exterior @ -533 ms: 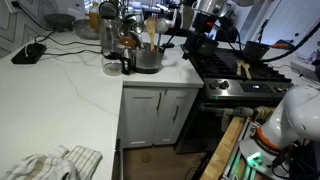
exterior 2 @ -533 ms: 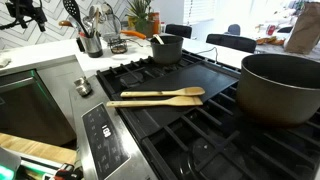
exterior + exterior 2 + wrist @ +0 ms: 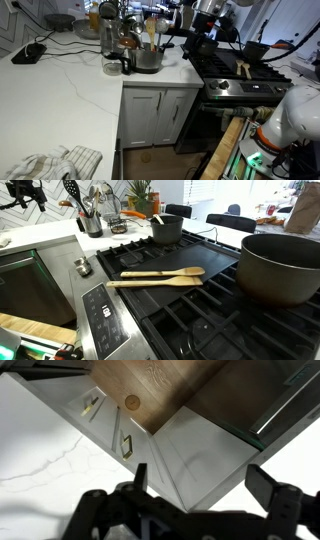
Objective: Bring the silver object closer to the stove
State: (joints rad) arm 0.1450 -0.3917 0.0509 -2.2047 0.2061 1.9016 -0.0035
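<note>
Fingers [image 3: 262, 485] spread; carafe [image 3: 110, 40] beside silver object [image 3: 148, 60].

Silver pot [image 3: 148, 60] w/ wooden utensils, upright on counter near black stove [image 3: 232, 72].

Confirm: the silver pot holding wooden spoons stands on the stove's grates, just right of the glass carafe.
Not on the grates. An exterior view shows the silver pot on the white countertop, beside the stove, just right of the glass carafe.

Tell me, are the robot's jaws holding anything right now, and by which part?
Nothing is held. In the wrist view the gripper has its jaws wide apart, with only the white cabinet visible between them.
</note>
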